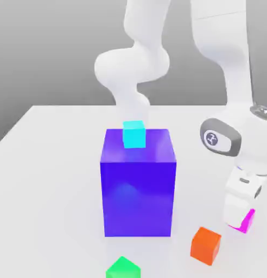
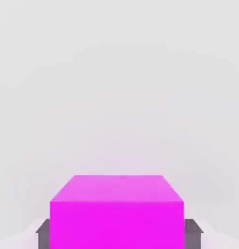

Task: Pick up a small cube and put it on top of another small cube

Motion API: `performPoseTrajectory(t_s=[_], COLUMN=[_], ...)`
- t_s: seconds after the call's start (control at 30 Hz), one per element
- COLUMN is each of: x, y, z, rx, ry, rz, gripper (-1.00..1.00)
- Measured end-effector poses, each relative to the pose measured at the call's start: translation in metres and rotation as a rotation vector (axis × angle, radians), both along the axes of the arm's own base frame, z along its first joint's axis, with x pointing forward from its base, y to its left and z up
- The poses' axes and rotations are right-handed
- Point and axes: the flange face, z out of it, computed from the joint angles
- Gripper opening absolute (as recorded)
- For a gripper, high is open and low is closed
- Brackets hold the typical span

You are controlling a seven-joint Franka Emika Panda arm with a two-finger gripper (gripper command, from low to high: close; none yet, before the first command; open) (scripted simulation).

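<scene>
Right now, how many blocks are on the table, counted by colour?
Magenta small cube: 1
Orange small cube: 1
Green small cube: 1
Cyan small cube: 1
Big blue-purple block: 1
Total: 5

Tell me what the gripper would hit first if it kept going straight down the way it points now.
The gripper points down at the white table, shut on the small magenta cube. Pushing further, that cube would likely press into the table first; whether it already rests there is unclear.
</scene>
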Motion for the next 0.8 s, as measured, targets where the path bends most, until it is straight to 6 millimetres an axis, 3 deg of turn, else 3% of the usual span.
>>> performPoseTrajectory(t_s=[0.07, 0.23, 0.3, 0.53, 0.8], x=[0.000, 0.000, 0.013, 0.085, 0.147], y=[0.000, 0.000, -0.011, -0.084, -0.197], z=[0.000, 0.051, 0.062, 0.079, 0.098], rx=[-0.001, -0.001, 0.000, 0.002, 0.003], ry=[0.000, -0.001, 0.001, 0.002, 0.002], rz=[0.001, 0.001, -0.030, -0.209, -0.421], gripper=[-1.00, -1.00, -1.00, -1.00, -1.00])
